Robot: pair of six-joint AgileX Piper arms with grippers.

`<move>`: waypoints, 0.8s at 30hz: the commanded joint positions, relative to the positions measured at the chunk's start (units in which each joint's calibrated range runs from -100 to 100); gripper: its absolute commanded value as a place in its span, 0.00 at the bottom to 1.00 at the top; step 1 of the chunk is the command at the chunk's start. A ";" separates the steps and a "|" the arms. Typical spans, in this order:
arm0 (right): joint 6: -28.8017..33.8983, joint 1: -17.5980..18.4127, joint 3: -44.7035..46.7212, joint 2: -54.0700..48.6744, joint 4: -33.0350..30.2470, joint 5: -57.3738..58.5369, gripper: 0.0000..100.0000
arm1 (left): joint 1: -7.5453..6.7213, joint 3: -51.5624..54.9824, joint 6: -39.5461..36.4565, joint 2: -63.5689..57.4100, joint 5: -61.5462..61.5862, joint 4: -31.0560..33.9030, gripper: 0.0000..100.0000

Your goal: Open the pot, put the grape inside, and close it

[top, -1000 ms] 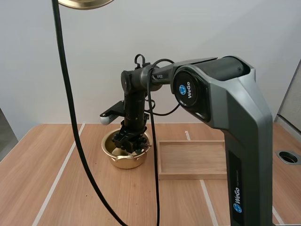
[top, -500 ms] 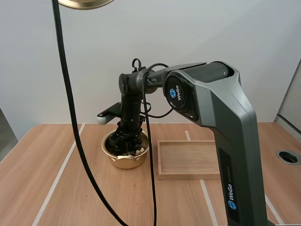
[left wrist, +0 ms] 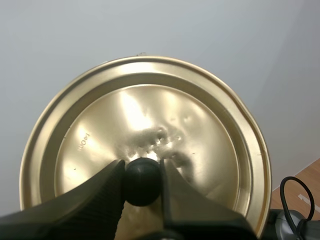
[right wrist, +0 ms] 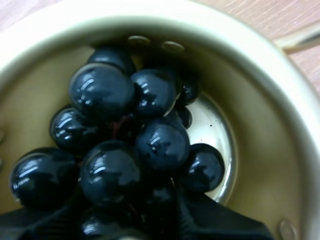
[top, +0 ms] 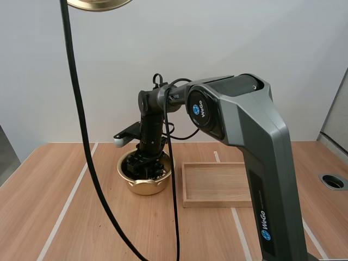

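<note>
Pot [top: 142,185]: gold, open, stands on the worktop [top: 65,217] toward its far edge, left of the middle. Wooden tray [top: 217,185] lies just beside it on the right, a narrow gap between, not touching.

Right gripper [top: 144,166]: arm reaches steeply down from above, fingers inside the pot's rim. In the right wrist view the bunch of grapes [right wrist: 125,140] is inside the pot [right wrist: 285,110], dark glossy berries against the near wall, part of the pale bottom showing beside them. The right gripper [right wrist: 130,222] has its two black fingers [right wrist: 215,222] set either side of the bunch's near berries, pinching them between the tips.

Left gripper [left wrist: 142,172]: fingers clamped on the black knob [left wrist: 142,182] of the lid [left wrist: 150,110], one finger on each side. In the high view the lid [top: 98,3] hangs well above the worktop, over its left part and well clear of the pot.
</note>
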 commanded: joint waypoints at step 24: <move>0.23 -0.06 -0.35 1.90 0.59 -1.93 0.00 | -0.15 -0.44 -0.46 0.09 0.74 -0.08 0.00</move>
